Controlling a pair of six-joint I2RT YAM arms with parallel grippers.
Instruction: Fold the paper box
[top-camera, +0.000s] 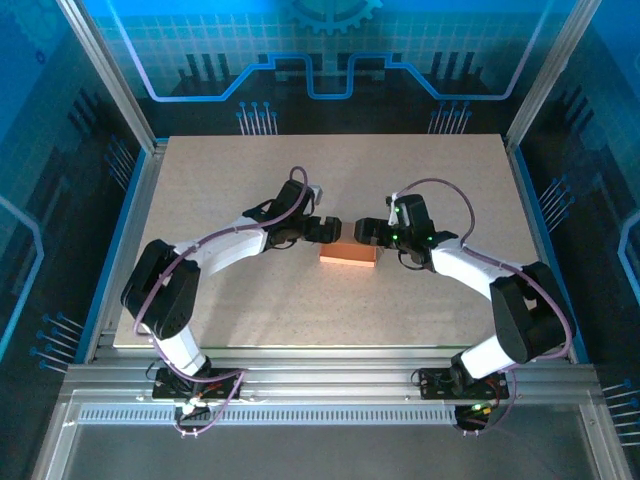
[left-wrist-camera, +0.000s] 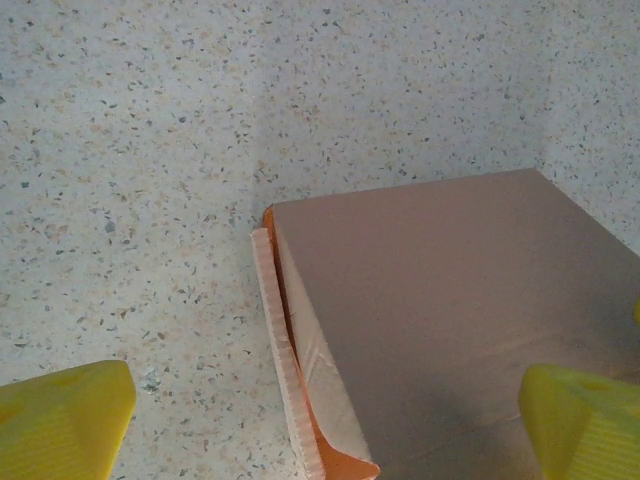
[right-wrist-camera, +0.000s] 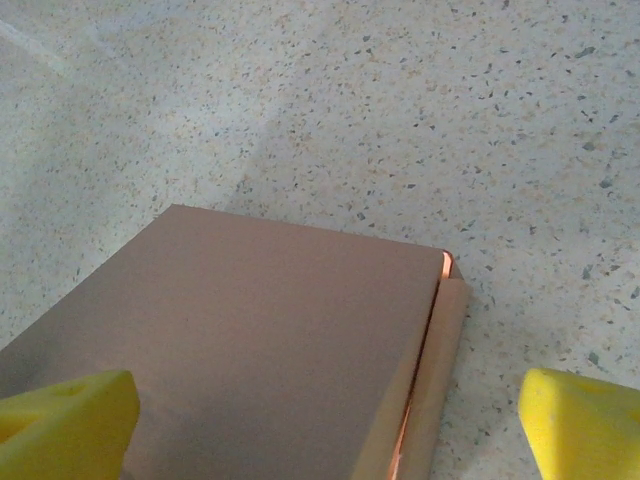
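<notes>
Your left end effector (left-wrist-camera: 322, 420) and right end effector (right-wrist-camera: 325, 422) stand apart, empty, flanking the paper box (top-camera: 349, 255). It looks folded, with one side flap (right-wrist-camera: 445, 345) seemingly loose.

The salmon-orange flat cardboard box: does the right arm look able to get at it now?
Probably yes. The right gripper hangs open right above the salmon-orange flat cardboard box, whose end lies between the yellow fingertips. Nothing stands in between.

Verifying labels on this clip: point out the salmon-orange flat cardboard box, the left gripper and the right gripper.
salmon-orange flat cardboard box (top-camera: 349, 256): top view, upper face.
left gripper (left-wrist-camera: 323, 425): left wrist view, midway between fingertips.
right gripper (right-wrist-camera: 325, 425): right wrist view, midway between fingertips.
</notes>
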